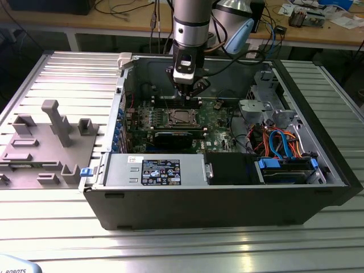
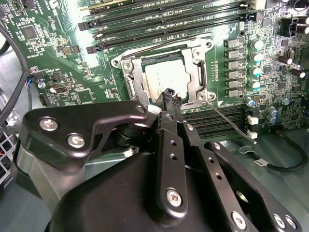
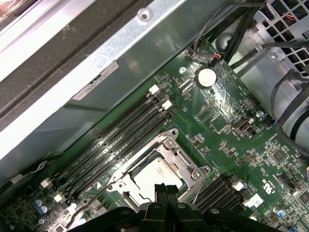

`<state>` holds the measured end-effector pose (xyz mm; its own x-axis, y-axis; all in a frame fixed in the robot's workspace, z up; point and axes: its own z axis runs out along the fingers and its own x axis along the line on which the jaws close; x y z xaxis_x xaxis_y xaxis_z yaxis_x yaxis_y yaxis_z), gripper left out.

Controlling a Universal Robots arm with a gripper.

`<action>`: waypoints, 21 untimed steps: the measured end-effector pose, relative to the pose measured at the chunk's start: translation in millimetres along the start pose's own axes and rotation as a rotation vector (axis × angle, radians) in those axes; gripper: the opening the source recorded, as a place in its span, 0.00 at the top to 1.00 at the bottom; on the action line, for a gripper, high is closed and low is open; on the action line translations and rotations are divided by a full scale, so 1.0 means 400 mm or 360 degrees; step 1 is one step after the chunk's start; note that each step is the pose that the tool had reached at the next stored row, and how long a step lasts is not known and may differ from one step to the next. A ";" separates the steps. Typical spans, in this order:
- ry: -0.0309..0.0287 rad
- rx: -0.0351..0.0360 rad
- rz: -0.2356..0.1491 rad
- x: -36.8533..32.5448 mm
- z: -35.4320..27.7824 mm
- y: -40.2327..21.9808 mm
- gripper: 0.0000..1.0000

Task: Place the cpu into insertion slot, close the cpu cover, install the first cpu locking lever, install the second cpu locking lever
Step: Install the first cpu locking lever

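Your end effector, fingers pressed together, is hanging just above the cpu, sitting at its 12 o'clock in the exterior view.

Bright, even light; faint shadows

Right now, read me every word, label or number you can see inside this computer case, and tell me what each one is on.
Nothing is readable enough to quote.
On the grey metal power supply box: a black and white sticker and a small white label, print too small to read.
On the grey metal case wall: a silver strip label, unreadable.
On the green motherboard: white markings, too small to read.
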<state>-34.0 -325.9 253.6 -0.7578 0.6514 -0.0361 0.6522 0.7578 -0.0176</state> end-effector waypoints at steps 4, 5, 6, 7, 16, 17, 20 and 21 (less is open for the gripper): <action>-0.00002 -0.0001 -0.0014 0.000 0.000 0.000 0.89; -0.00003 -0.0001 -0.0019 0.000 0.000 0.000 0.89; -0.00003 -0.0001 -0.0022 0.000 0.000 0.000 0.89; -0.00004 -0.0001 -0.0026 0.000 0.000 0.000 0.89; -0.00009 -0.0002 -0.0059 0.000 0.000 0.000 0.89; -0.00010 -0.0002 -0.0063 0.000 0.000 0.000 0.89; -0.00012 -0.0003 -0.0073 0.000 0.000 0.000 0.89; -0.00013 -0.0003 -0.0076 0.000 0.000 0.000 0.89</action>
<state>-34.0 -325.8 253.6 -0.7882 0.6143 -0.0361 0.6151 0.7882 -0.0176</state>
